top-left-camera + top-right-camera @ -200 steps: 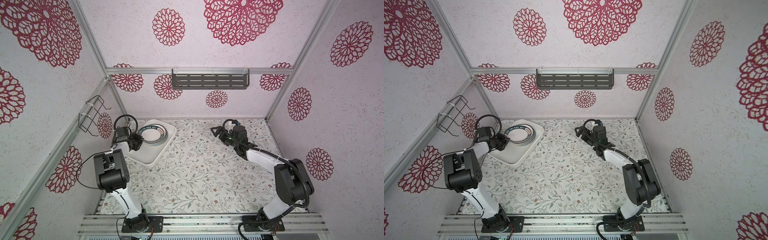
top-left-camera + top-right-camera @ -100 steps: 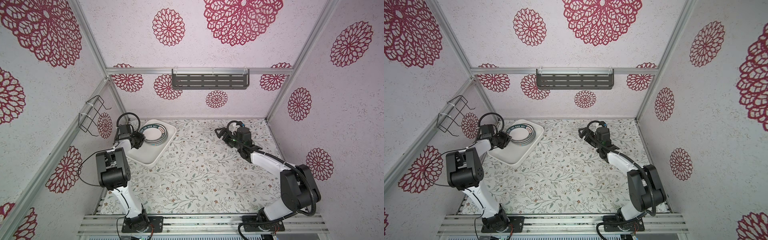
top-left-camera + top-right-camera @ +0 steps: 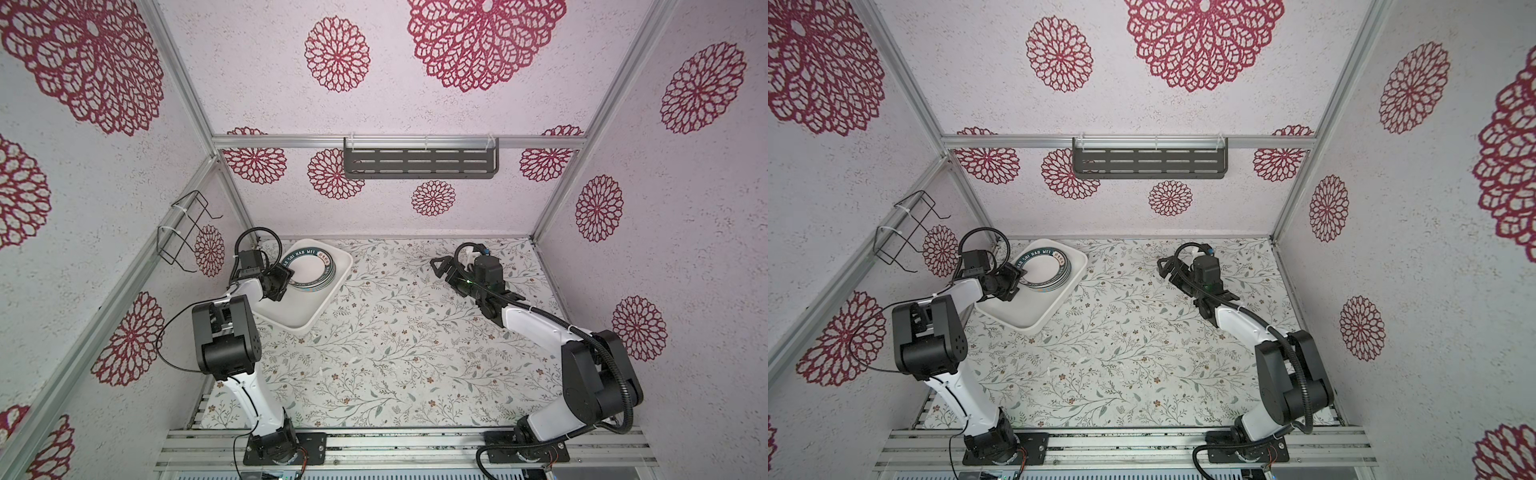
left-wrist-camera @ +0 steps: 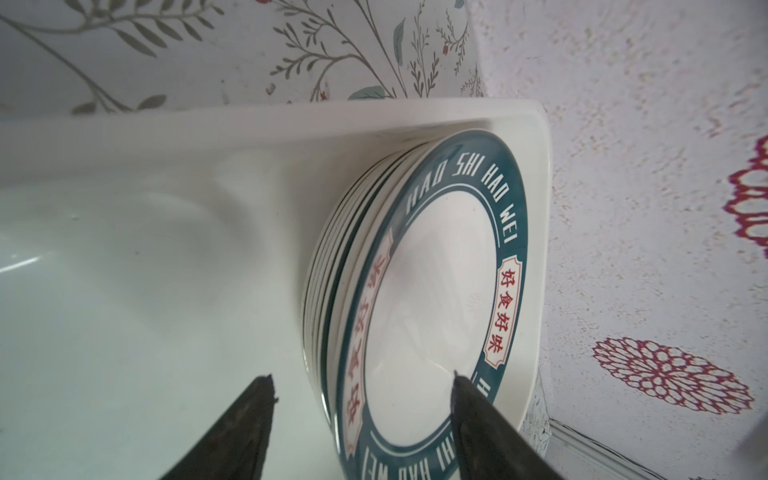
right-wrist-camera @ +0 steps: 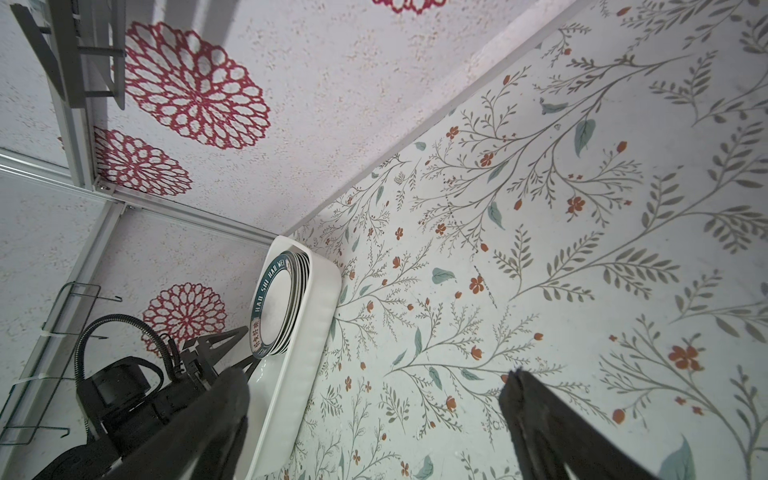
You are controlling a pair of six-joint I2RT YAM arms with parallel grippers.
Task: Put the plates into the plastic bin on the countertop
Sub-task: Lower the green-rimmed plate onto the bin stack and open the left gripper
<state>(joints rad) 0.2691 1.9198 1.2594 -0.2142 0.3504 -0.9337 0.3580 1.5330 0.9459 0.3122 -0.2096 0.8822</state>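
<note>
Lying in one plastic bin [image 3: 299,309], one stack of plates [image 3: 309,271]

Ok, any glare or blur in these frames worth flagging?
Left wrist view: soft sheen on the top plate, a glare streak on the plastic bin floor, left fingertips blurred. Right wrist view: right fingertips blurred, countertop sharp. Both top views: even light, only faint shadows.

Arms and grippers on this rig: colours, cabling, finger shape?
Both left arm and right arm have white links, black joint housings and looped black cables; the right's is ribbed conduit. The left gripper and right gripper are black, with tapered pointed fingers.
</note>
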